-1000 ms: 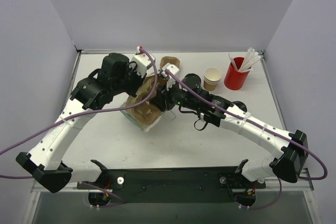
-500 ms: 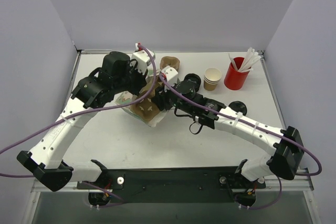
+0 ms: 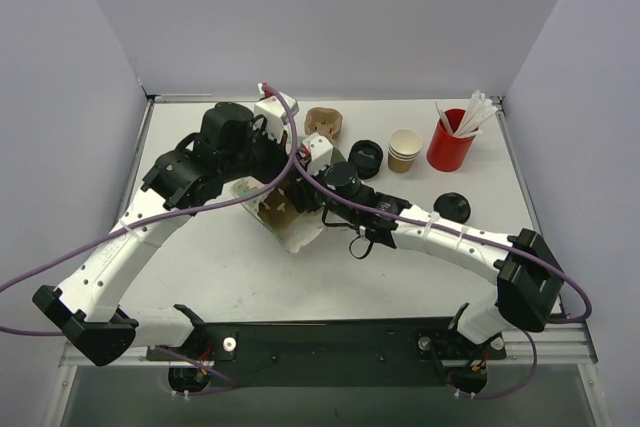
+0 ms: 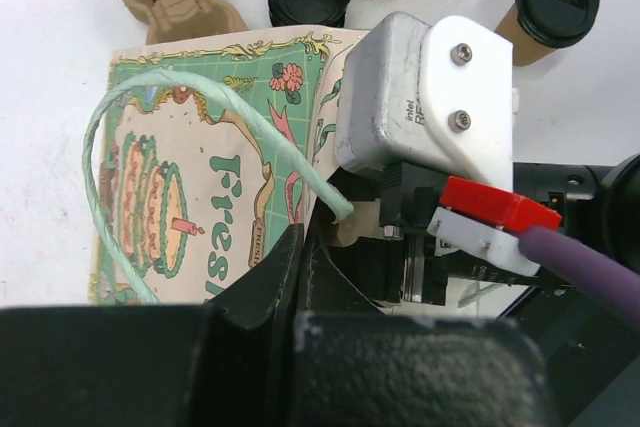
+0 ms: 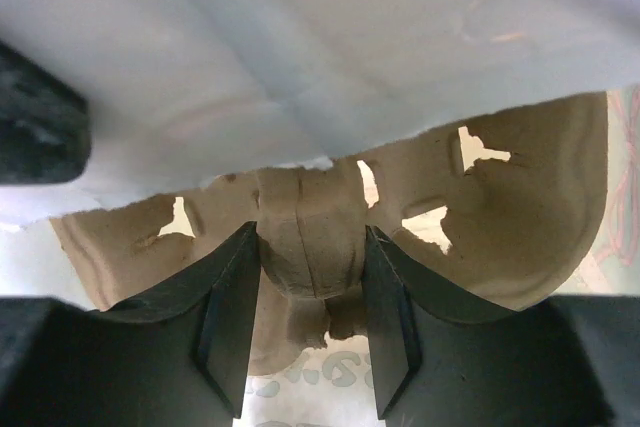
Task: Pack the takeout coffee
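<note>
- My left pincer (image 4: pixel 300 245) is fully closed, pinching the top edge of the paper bag (image 4: pixel 190 177). The bag's mouth gapes just beside it.
- My right pincer (image 5: pixel 312 247) reaches into that bag. Its jaws are part open, and the two fingers (image 5: pixel 235 307) clamp either side of a raised ridge on the pulp cup tray (image 5: pixel 520 197).
- The coffee cup (image 3: pixel 452 206), black lid on, stands upright on the table (image 3: pixel 330 277). It is outside the bag, well to the right of both pincers and close beside my right forearm. Neither pincer touches it.
- Beyond the left pincer, past the bag, lies a second cup tray (image 3: pixel 325 123).
- Right of that, in turn, are a black lid (image 3: pixel 365 157), a stack of lidless cups (image 3: pixel 404 150) and a red cup (image 3: pixel 450 142) holding white sticks.
</note>
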You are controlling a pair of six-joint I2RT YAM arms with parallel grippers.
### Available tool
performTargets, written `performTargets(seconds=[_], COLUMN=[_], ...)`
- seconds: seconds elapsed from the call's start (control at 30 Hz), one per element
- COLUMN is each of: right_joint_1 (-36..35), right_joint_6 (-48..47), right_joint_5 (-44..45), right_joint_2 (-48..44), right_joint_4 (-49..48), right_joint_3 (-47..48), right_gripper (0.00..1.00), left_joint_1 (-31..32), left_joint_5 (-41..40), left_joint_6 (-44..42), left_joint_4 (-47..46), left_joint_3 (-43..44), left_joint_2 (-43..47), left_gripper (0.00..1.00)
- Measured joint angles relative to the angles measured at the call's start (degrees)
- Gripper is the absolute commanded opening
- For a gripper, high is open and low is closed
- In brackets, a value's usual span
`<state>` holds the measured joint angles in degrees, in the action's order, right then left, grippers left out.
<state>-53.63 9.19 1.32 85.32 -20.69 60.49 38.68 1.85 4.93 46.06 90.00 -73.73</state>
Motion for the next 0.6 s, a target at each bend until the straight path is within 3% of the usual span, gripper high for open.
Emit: performTargets(seconds=[0.6], right_joint_1=[3.34], right_joint_6=[2.51], right_joint_5=[-1.75], right_joint_2=[0.11], right_joint_4=[-6.43], right_joint_3=[-2.95], right_gripper=[0.29], left_joint_1=[0.37], left_joint_5=[4.94], left_joint_6=[4.63], left_joint_4=[-2.14], left_joint_3=[-0.5], left_joint_2=[0.13], left_gripper=[0.0])
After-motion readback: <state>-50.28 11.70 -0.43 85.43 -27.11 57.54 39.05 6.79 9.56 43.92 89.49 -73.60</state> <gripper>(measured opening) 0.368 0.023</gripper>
